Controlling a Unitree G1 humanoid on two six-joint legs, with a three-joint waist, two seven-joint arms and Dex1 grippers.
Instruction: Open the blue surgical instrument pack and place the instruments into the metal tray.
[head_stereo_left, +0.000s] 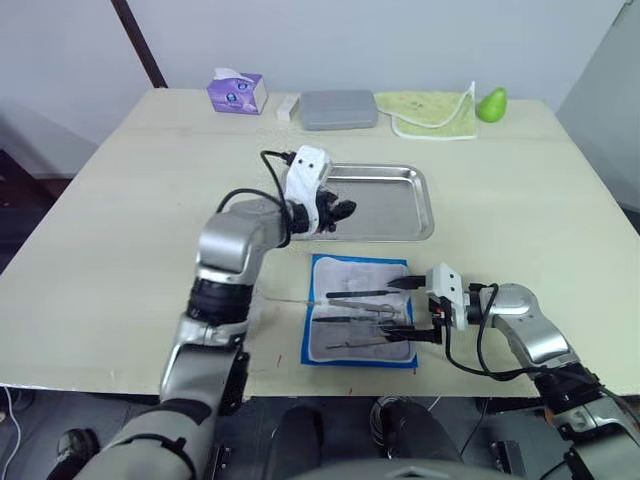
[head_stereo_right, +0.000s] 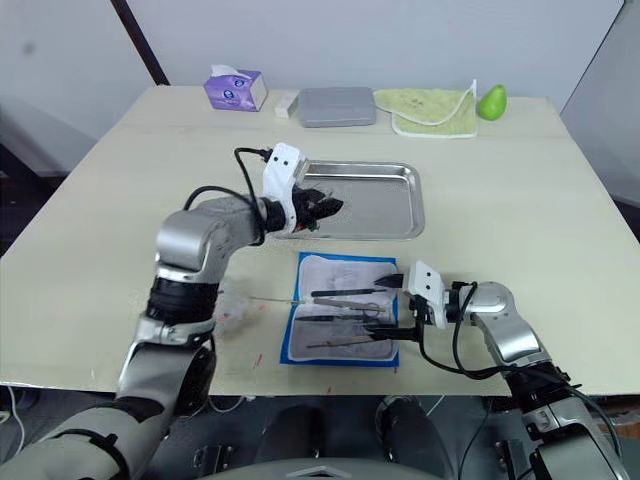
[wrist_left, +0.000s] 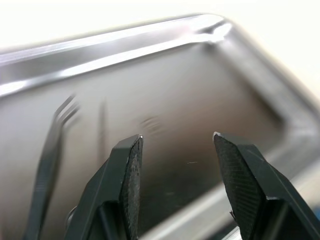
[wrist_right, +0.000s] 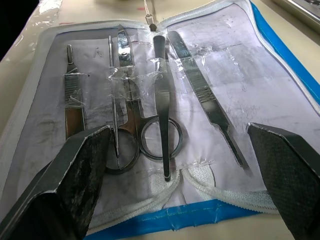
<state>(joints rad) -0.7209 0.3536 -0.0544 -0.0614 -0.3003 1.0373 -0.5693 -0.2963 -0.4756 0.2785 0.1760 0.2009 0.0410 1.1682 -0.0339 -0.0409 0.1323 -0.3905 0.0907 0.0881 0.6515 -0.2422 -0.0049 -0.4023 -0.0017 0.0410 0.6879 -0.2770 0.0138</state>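
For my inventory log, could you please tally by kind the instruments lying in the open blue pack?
In the blue surgical instrument pack:
Scissors: 1
Flat handles: 2
Thin probe: 1
Tweezers: 1
Total: 5

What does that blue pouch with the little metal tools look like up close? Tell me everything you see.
The blue surgical instrument pack lies unzipped and flat on the pale wooden table, just in front of the shiny metal tray. Its white-grey padded lining has a bright blue border. Slim steel instruments, including ring-handled scissors, lie side by side under clear straps. The open right gripper rests at its edge.
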